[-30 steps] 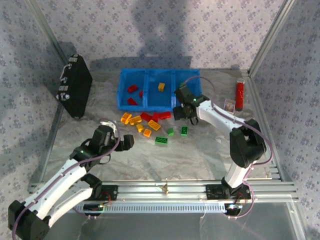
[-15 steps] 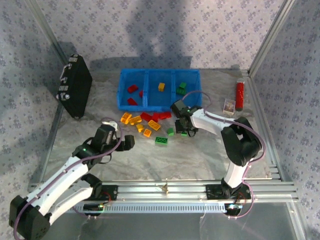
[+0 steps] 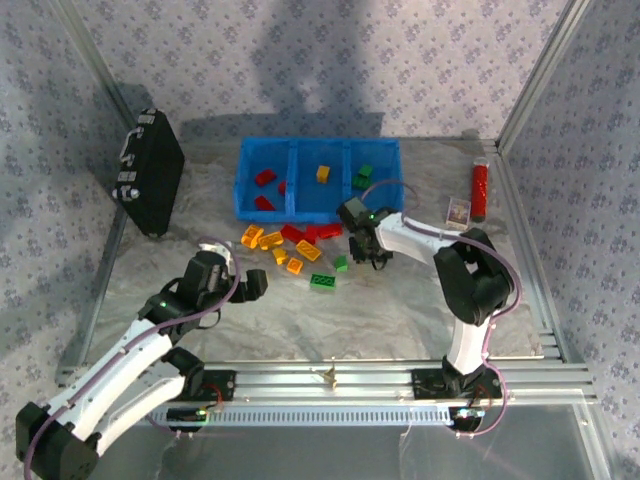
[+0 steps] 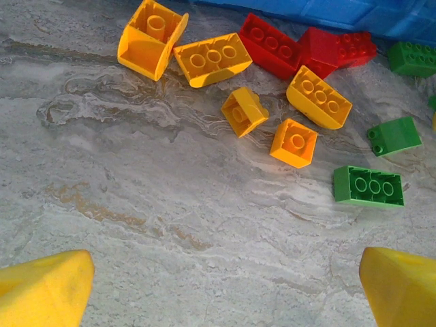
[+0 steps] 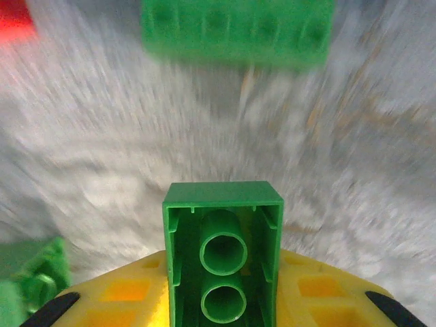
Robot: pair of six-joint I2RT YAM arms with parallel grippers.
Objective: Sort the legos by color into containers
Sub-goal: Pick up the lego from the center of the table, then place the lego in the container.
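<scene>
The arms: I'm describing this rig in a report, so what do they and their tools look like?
Both the left arm and right arm have white links with black joints and black bases. A thin purple cable loops along each, and a small green light glows near each wrist. The left tool and right tool have yellow fingers.

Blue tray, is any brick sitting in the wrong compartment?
Nothing stands out in the tray: red bricks lie in the left compartment, a yellow brick in the middle, green bricks in the right.
</scene>
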